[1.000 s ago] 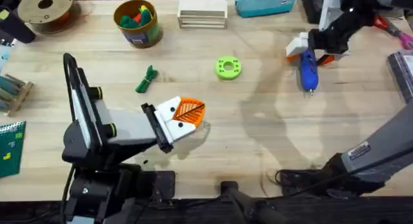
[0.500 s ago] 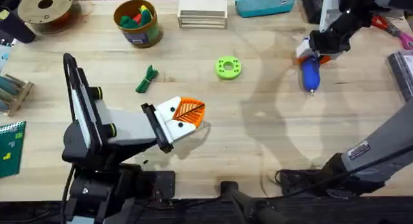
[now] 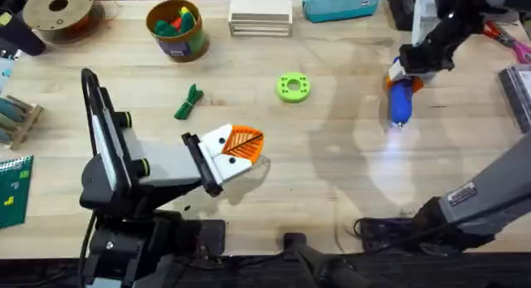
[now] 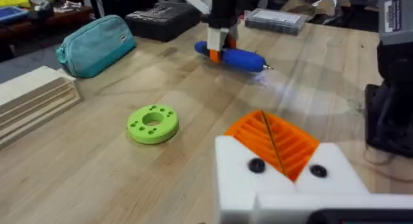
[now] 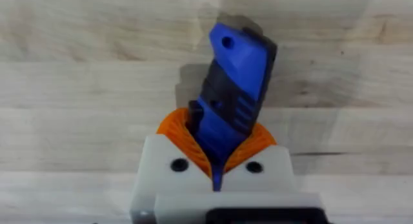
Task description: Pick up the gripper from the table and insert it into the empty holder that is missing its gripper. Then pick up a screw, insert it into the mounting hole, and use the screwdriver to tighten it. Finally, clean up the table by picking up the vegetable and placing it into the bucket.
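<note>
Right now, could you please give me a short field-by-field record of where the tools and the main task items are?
right tool: shut on screwdriver, lifted off the table, a light glow under its tip
left tool: shut, empty, low over the table's front middle
vegetable: lying on the table, outside the bucket
bucket: far left, coloured items inside
green disc: table centre

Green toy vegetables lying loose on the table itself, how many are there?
1. The green toy vegetable lies on the bare wood table, between the bucket and the left gripper. Other green pieces inside the bucket cannot be identified.
</note>
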### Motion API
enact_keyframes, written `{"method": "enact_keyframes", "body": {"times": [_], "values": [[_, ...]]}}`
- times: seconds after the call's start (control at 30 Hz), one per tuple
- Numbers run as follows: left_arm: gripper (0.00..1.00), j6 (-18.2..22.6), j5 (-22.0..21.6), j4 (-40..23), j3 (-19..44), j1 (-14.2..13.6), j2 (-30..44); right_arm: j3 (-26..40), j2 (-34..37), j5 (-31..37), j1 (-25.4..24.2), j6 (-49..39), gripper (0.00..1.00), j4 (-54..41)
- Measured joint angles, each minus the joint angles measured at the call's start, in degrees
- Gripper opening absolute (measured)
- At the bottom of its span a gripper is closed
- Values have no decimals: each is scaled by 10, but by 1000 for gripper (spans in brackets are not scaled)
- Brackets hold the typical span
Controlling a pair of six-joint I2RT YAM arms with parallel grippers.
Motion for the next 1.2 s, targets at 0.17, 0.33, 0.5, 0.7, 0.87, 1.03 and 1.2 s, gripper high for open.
{"method": "enact_keyframes", "body": {"times": [0.17,0.33,0.5,0.7,0.87,1.03,1.2], "values": [[4,0,0,0,0,0,0,0,-75,-2,9,0,13,-23],[4,0,0,0,0,0,0,0,-187,-4,46,1,11,-58],[4,0,0,0,0,0,0,0,-272,-32,101,3,9,-79],[4,0,0,0,0,0,0,0,-361,-146,143,3,8,-62],[4,0,0,0,0,0,0,0,-415,-239,144,3,8,-43],[4,0,0,0,0,0,0,0,-464,-290,144,3,8,-56],[4,0,0,0,0,0,0,-11,-541,-293,144,7,8,-69]]}}
